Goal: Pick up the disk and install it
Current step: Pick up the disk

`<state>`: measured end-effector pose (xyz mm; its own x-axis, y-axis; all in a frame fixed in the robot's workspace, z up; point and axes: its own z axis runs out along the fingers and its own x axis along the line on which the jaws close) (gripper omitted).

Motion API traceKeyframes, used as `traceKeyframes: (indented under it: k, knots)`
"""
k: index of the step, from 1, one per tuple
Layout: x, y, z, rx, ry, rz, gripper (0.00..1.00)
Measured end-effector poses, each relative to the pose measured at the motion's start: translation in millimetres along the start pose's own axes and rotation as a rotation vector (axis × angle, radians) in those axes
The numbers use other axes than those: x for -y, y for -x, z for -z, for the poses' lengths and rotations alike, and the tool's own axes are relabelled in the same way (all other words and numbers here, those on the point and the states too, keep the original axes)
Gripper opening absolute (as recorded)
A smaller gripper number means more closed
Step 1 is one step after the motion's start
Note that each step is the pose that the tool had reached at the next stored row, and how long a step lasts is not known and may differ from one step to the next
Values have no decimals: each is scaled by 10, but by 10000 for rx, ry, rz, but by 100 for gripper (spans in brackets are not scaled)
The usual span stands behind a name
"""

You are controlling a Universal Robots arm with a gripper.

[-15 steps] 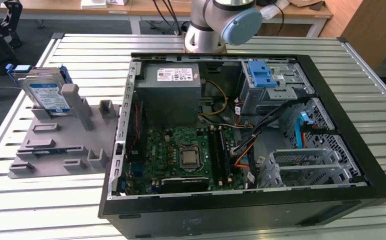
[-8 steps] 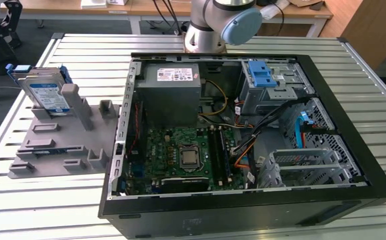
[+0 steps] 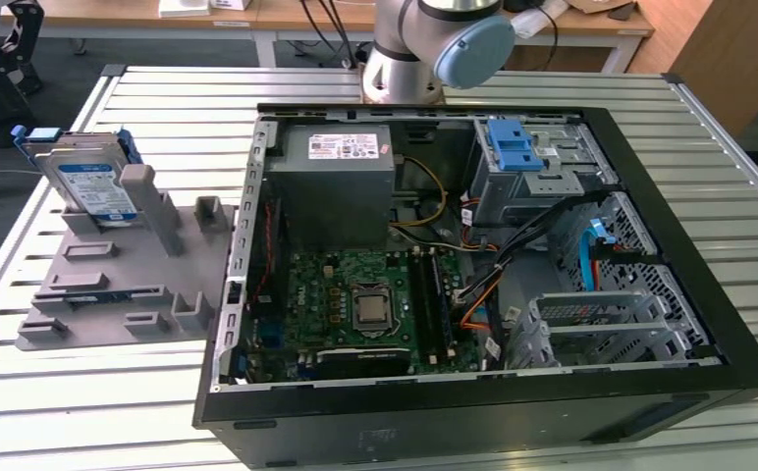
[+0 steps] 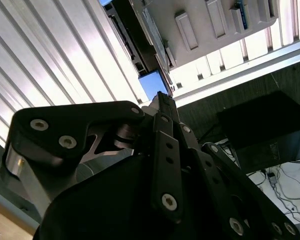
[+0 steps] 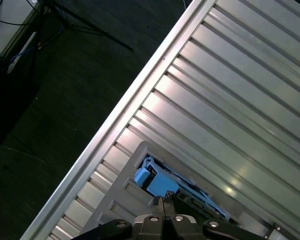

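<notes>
I was at the pick-up step: the disk stood upright in its grey holder on the counter, not yet gripped. The tool hung near the disk's blue end, clenched on nothing. A grasp, I judged, called for parting the tool first.

The arm is a silvery-grey tube with a round pale-blue joint cap, and its pincer is built of matt black linkage bars studded with silver screws.
</notes>
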<state>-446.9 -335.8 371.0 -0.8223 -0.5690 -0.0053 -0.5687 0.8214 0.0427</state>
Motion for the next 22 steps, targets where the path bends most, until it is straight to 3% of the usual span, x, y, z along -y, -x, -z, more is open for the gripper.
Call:
traceKeyframes:
  k: [22]
  knots:
    - [0, 0, 0, -34, 4, 793, 11]
